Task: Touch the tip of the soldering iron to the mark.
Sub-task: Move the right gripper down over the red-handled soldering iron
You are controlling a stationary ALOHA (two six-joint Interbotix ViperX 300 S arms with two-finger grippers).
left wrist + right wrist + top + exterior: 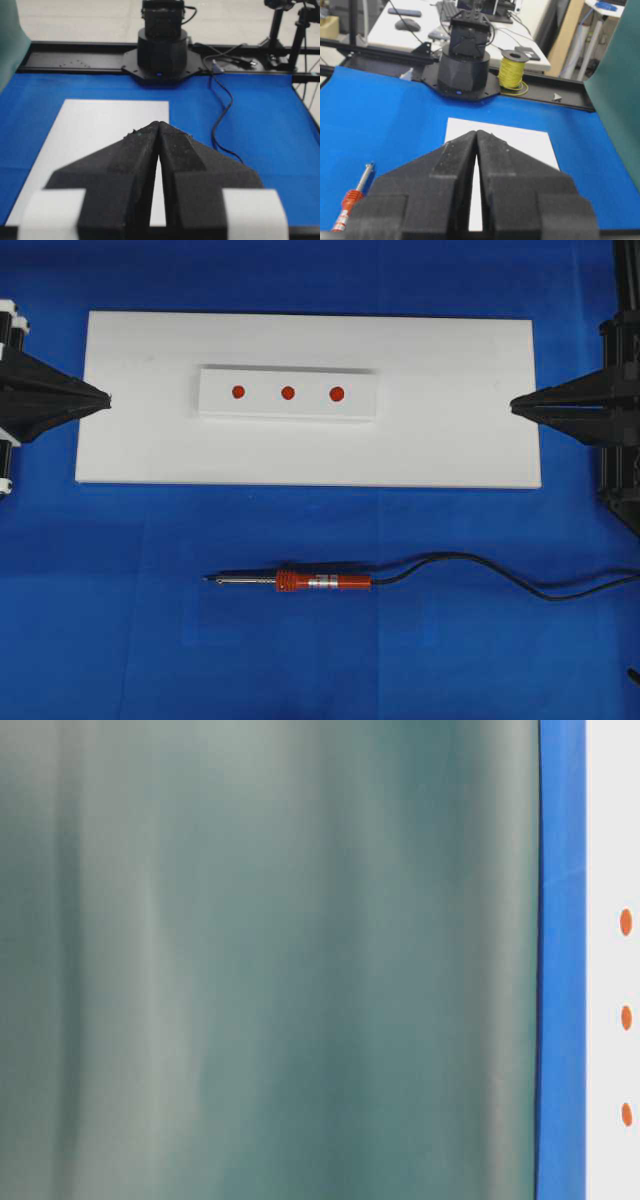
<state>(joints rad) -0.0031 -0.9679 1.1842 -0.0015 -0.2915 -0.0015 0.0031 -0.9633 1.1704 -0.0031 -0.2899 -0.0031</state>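
Overhead view is showing a task that is barely starting, by my reading. The soldering iron (305, 581) is lying flat on the blue bench (120, 640), on the near side of the white board (460, 440), with its metal tip pointing toward the left of that view and its black cord (480, 570) trailing off to the right edge. Nothing is touching it.

The left end effector (106, 398) is sitting at the left edge of the board, and the right end effector (513, 403) is sitting at the right edge; both are staying well apart from the tool. Each wrist view is showing its foam fingers pressed together at the tips, pinching nothing.

On the board a small raised white strip (288, 393) is carrying three red marks (288, 393) in a row; which one is meant I cannot tell.

So everything is remaining to be done: reaching the iron, gripping the orange handle, lifting it, and bringing the tip down onto a mark.
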